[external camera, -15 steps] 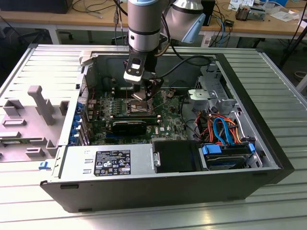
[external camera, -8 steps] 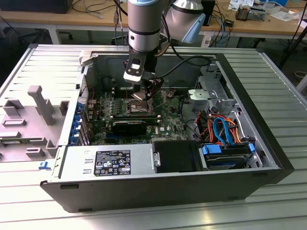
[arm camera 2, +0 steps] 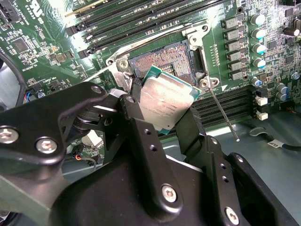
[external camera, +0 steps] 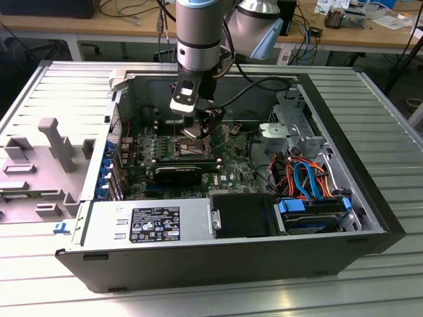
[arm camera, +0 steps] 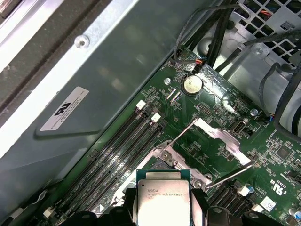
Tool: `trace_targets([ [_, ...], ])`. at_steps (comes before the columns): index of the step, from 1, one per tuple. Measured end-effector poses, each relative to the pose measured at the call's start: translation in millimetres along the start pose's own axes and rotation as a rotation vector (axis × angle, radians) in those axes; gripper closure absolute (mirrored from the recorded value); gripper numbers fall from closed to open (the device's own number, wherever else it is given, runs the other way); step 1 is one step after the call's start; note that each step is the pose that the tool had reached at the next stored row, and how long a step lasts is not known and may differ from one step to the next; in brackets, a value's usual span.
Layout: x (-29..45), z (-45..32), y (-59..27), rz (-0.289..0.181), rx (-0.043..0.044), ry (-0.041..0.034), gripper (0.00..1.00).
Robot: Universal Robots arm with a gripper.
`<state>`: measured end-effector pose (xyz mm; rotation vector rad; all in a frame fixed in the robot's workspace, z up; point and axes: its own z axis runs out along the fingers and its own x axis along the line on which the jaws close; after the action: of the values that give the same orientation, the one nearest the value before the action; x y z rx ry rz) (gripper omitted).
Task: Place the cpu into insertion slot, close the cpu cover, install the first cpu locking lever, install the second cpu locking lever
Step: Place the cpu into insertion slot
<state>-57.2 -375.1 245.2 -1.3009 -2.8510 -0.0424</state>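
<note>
Cpu (arm camera 2: pixel 167 103) is clamped at its edges between the fingers of the gripper (arm camera 2: pixel 162 112), silver top tilted, just above the insertion slot (arm camera 2: pixel 175 60) and not seated in it. Slot lies uncovered on the green circuit board (external camera: pixel 232 158) inside the computer case (external camera: pixel 370 198), beside the long black memory slots (arm camera 2: pixel 141 19). Cpu cover (arm camera: pixel 220 137) is swung open off the slot, and a thin locking lever (arm camera 2: pixel 221 110) juts unlatched from the slot's corner.
</note>
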Motion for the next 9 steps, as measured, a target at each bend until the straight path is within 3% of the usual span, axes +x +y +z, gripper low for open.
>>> trace_targets([
  [9, 0.0, 0.3, 0.0, 0.005, -0.0001, -0.0001, 0.46],
])
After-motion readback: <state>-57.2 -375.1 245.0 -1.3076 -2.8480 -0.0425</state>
